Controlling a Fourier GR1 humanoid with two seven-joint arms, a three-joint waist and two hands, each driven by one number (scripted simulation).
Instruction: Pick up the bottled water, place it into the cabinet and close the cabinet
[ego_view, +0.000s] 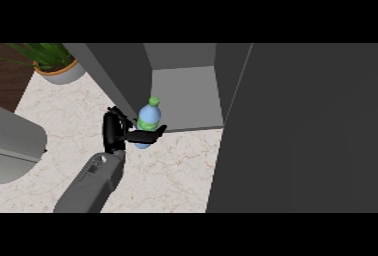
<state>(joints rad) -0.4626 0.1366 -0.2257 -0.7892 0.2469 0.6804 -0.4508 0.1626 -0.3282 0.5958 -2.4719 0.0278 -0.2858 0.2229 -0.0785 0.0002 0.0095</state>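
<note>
At the cabinet (184, 95) mouth, I hold the bottled water (149, 120) upright above the counter (170, 170), left hand (122, 132) fingers clamped around it, cabinet floor just beyond and slightly right; right hand unseen.

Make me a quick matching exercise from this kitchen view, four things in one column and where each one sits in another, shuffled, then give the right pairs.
Things:
1. bottled water
2. potted plant
3. cabinet door
4. left hand

Places:
A. top left corner of the counter
B. swung open, filling the right side
C. curled round the bottle
D. upright, just in front of the cabinet opening

Pairs: 1-D, 2-A, 3-B, 4-C
</note>
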